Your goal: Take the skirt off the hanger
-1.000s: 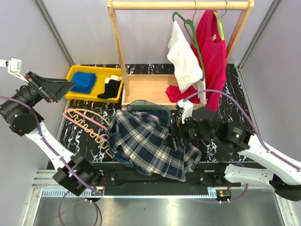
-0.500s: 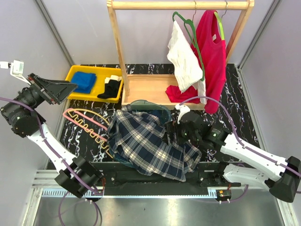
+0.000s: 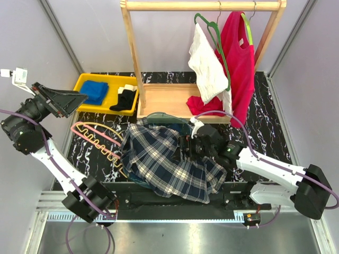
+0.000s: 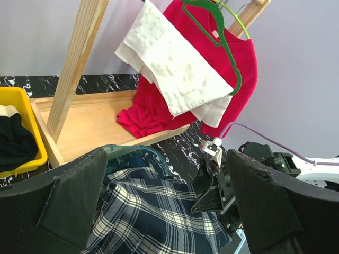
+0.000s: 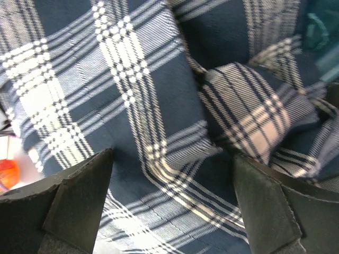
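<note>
The navy and white plaid skirt (image 3: 164, 161) lies crumpled in and over a teal basket in front of the rack. The teal basket's rim sticks out from under its far edge. My right gripper (image 3: 185, 148) is open just above the skirt's right part. In the right wrist view the skirt (image 5: 159, 106) fills the frame between the spread fingers (image 5: 74, 206), and the gripper (image 5: 172, 196) holds nothing. My left gripper (image 3: 69, 100) is open and empty, raised high at the far left. Its view shows the skirt (image 4: 153, 217), the basket and the right gripper (image 4: 212, 190).
A pink hanger (image 3: 98, 137) lies left of the skirt. A yellow tray (image 3: 85, 82) at the back left holds a blue cloth (image 3: 94, 91) and black socks (image 3: 124, 99). The wooden rack (image 3: 132, 53) carries a white garment (image 3: 207, 69) and a red top (image 3: 241, 63).
My right arm has moved down and slightly left, bringing its gripper closer to the skirt. The left arm has barely moved.
</note>
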`<action>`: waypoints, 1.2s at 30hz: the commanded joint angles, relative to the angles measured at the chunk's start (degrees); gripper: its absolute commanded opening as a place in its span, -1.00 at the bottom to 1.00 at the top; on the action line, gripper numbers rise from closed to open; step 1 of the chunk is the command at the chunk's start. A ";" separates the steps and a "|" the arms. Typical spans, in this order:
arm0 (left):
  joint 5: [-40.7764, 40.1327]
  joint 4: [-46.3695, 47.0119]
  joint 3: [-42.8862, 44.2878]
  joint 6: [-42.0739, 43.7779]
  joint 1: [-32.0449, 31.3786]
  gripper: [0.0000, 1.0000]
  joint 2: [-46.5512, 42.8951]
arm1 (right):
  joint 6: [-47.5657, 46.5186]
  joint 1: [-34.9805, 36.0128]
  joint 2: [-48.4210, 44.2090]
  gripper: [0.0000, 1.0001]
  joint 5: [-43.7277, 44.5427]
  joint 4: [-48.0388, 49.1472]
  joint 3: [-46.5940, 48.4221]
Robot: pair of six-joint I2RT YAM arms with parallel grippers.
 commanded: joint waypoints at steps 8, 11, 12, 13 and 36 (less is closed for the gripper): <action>9.26 12.16 1.28 0.55 -0.17 0.98 -0.43 | -3.71 -0.14 -5.97 -1.00 1.33 -2.89 10.04; 9.17 12.25 1.11 0.73 -0.26 0.98 -0.43 | -9.69 -0.14 -6.33 -1.00 4.59 -7.12 20.66; 9.09 12.25 1.02 0.73 -0.26 0.98 -0.43 | -13.01 -0.22 -5.54 -1.00 5.03 -7.66 24.37; 9.08 12.34 0.93 0.73 -0.26 0.98 -0.52 | -14.96 -0.22 -2.40 -1.00 5.47 -8.36 28.50; 8.47 12.07 -3.29 1.26 -0.78 0.98 -2.80 | -13.93 -0.22 27.73 -1.00 -1.21 7.86 75.78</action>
